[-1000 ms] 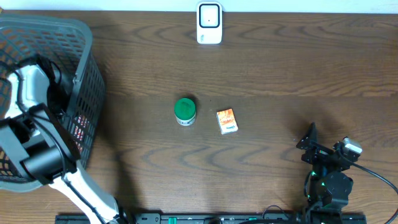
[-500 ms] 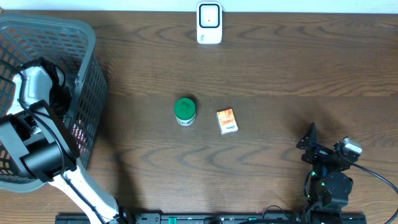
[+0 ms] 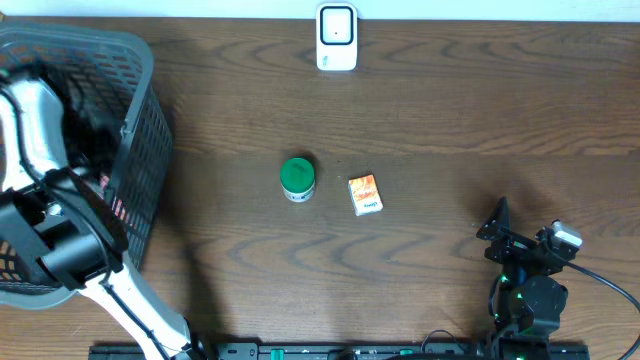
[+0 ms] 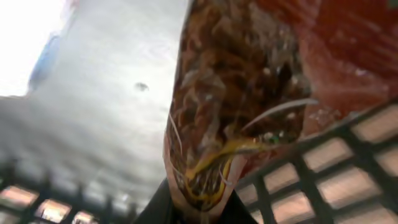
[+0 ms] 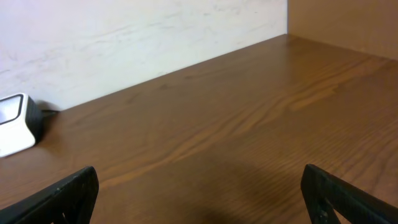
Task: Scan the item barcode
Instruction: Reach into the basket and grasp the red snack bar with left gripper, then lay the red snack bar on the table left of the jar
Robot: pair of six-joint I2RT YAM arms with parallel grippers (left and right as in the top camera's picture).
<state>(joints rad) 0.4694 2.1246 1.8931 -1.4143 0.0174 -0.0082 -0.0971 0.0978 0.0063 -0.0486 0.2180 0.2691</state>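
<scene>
**A:** Where is the item to be found?

**B:** A crinkled red-and-brown plastic packet (image 4: 249,93) is seen inside the grey plastic mesh basket (image 3: 140,130), which is placed at the left end of the dark wooden bench (image 3: 450,110). The basket's lattice is seen behind the packet in the left wrist view.

**A:** How is the left end effector to be described?

**B:** The left end effector (image 4: 200,210) is clamped on the packet. The packet's lower edge is pinched between the two dark fingers at the bottom of the left wrist view. From overhead the end effector itself cannot be made out, as it is hidden by the white-and-black left arm (image 3: 35,110), which is extended into the basket.

**A:** And the right one?

**B:** The right end effector (image 5: 202,208) is held with its fingers wide apart, and nothing is gripped. It is positioned at the near right of the bench, well apart from everything else.

**A:** What else is laid out?

**B:** A white barcode scanner (image 3: 337,38) is stood at the far edge, near the middle. A round jar with a green lid (image 3: 297,178) and a small orange cardboard box (image 3: 365,194) are set near the centre of the bench. The box is placed just right of the jar, and the two are not touching.
</scene>
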